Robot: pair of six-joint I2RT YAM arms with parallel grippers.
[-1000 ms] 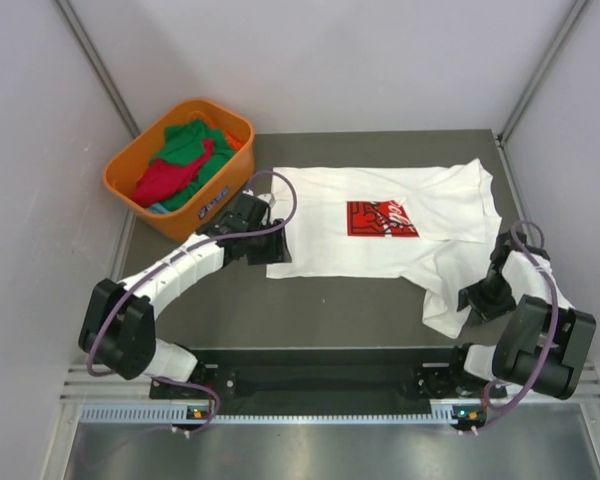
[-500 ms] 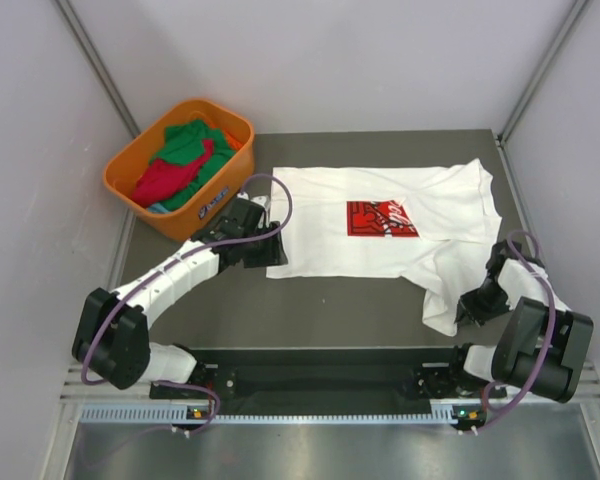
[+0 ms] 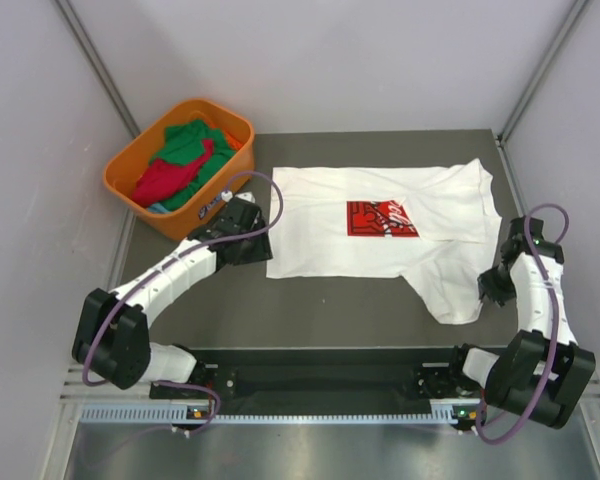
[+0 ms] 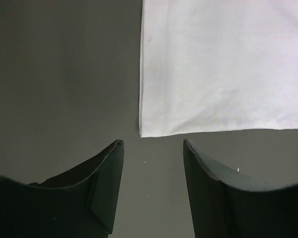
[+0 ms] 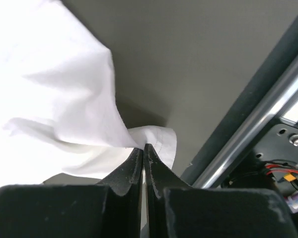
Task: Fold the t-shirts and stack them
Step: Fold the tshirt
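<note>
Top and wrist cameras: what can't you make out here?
- Script on the red print of the white t-shirt: too small in the top view.
- Shirts in the orange basket: count unclear; green cloth and red cloth overlap, wall hides the rest.
- Cloth inside the right gripper: right wrist view, shut fingers cover it.
- Left wrist view: frame edges cut off the white t-shirt.

Even diffuse light, soft shadows, sharp overhead, blurred wrist foregrounds

Overhead, close wrist views; shared t-shirt (image 3: 320,225)
</note>
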